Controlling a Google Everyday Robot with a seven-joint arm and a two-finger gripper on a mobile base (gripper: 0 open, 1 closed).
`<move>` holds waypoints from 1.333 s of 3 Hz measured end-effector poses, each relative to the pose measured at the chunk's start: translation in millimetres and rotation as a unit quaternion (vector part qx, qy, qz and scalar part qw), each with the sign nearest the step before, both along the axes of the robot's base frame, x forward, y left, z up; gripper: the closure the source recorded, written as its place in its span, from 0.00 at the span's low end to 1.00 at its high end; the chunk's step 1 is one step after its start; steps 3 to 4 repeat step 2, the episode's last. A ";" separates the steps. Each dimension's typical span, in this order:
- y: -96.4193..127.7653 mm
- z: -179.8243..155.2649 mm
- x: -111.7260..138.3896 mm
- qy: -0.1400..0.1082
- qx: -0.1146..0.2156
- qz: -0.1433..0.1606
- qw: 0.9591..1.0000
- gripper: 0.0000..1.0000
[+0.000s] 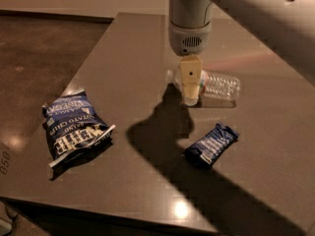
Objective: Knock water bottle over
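Clear plastic bottle (pixel 220 85) lies on its side on the table (pixel 123 58), part of it hidden behind the gripper (pixel 190 100), which hangs just before it; whether the gripper is parted or closed cannot be told.

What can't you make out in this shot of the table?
Camera view: clear ribbed plastic water bottle lying on its side; neck end partly hidden behind the cream gripper in front.
Grey robot arm: cut off by top edge.
Small blue snack wrapper: print too small.
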State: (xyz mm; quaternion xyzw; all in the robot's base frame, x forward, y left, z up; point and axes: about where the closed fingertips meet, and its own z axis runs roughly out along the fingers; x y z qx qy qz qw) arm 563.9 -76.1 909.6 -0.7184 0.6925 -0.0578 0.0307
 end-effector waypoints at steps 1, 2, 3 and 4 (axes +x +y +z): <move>2.0 -10.8 -4.8 0.018 0.000 0.012 1.000 0.00; 2.0 -10.8 -4.8 0.018 0.000 0.012 1.000 0.00; 2.0 -10.8 -4.8 0.018 0.000 0.012 1.000 0.00; 2.0 -10.8 -4.8 0.018 0.000 0.012 1.000 0.00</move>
